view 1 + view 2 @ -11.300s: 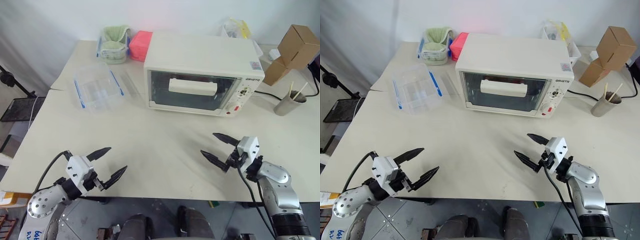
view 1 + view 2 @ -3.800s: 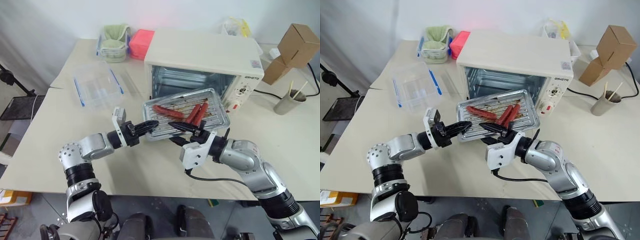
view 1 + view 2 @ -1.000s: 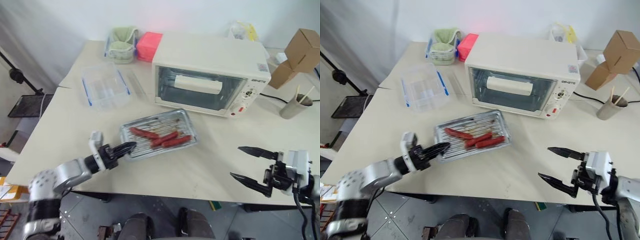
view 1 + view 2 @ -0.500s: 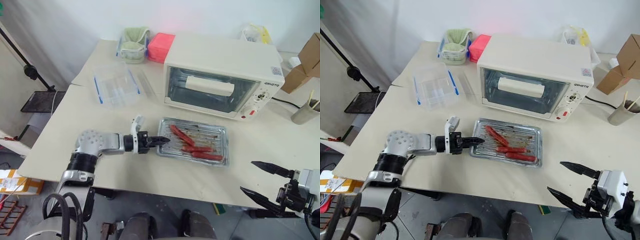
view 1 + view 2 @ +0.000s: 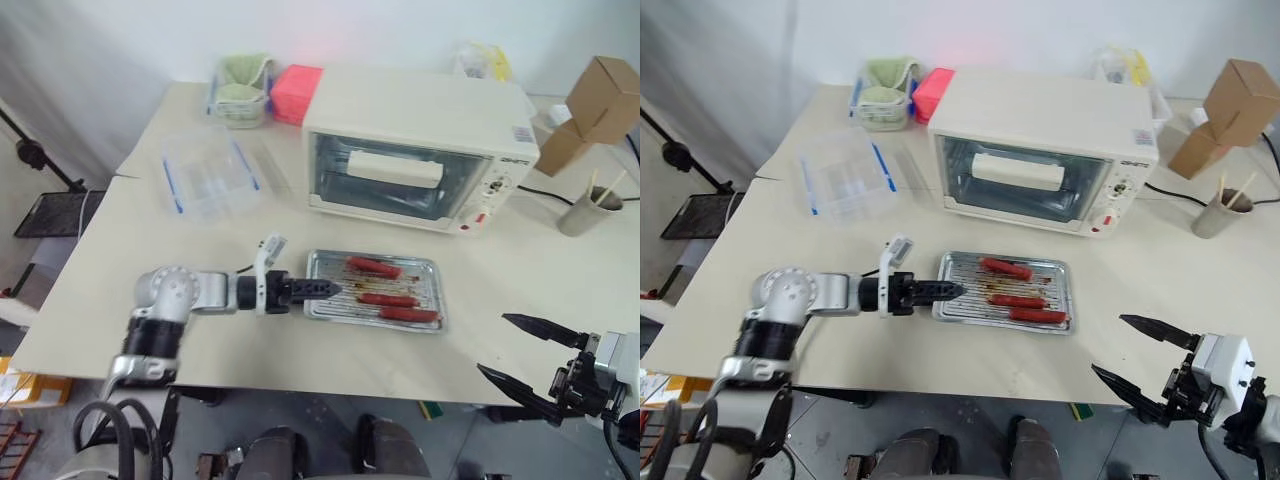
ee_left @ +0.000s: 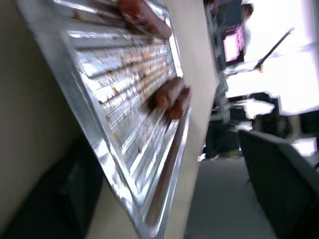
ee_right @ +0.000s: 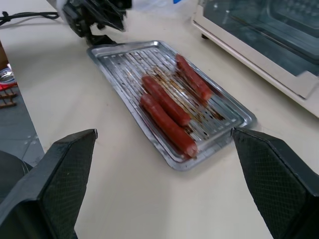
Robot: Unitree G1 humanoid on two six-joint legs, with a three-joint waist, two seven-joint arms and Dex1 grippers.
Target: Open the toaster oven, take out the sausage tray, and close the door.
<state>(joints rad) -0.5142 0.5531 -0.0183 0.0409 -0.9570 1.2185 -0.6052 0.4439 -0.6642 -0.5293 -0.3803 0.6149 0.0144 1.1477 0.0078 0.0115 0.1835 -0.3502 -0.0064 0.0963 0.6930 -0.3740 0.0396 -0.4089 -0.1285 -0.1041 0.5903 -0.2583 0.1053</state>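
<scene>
— Left pincer [image 5: 325, 289]?
— Spread wide at the left rim of the sausage tray [image 5: 372, 318]; contact hard to tell.
— Right pincer [image 5: 493, 343]?
— Released, wide open, holding nothing, well apart from the tray.
— Tray?
— Flat on the surface [image 5: 120, 260], just before the toaster oven [image 5: 420, 110], door [image 5: 340, 180] shut. Three sausages [image 5: 373, 266] on its rack.

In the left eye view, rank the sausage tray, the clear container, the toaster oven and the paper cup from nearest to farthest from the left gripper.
1. Sausage tray, right at the left gripper.
2. Clear container, behind it.
3. Toaster oven, behind the tray.
4. Paper cup, far right.
</scene>
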